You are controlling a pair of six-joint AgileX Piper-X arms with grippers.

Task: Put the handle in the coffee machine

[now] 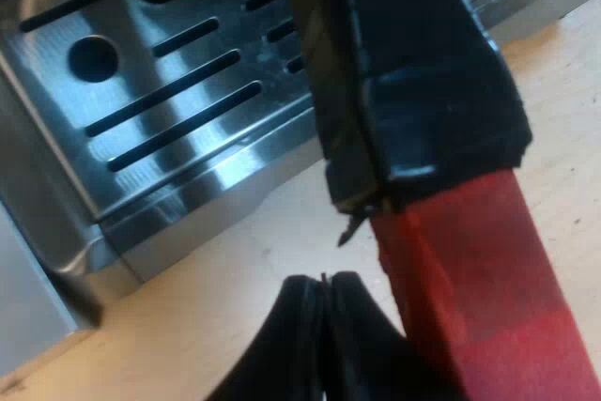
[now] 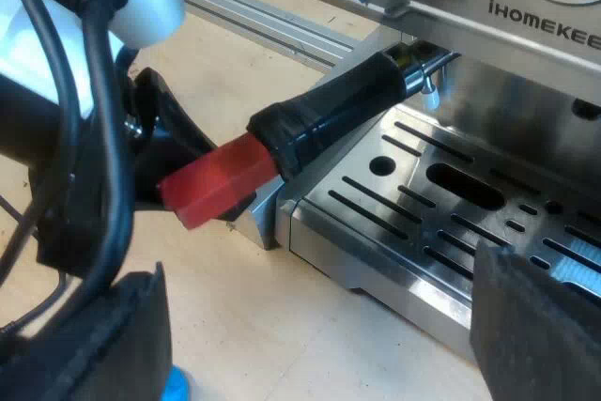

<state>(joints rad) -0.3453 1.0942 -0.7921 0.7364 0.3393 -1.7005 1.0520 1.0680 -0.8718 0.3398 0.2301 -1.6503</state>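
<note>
The holder's dark handle (image 2: 329, 110) sticks out level from the espresso machine's (image 2: 535, 16) front, over the slotted drip tray (image 2: 404, 204); its metal end meets the machine under the brew head. Its red end (image 2: 221, 180) points away from the machine. My left gripper (image 1: 324, 326) is shut, fingers pressed together with nothing between them, right beside the red end (image 1: 470, 298). From the right wrist view the left gripper (image 2: 164, 138) sits just behind that red end. My right gripper (image 2: 315, 335) is open wide above the tray's edge, holding nothing.
The steel drip tray (image 1: 169, 91) has long slots and a round hole, and it rests on a wooden tabletop (image 1: 235, 269). A metal rail (image 2: 272, 16) runs along the table beyond the machine. A bit of something blue (image 2: 175, 384) lies by my right gripper's left finger.
</note>
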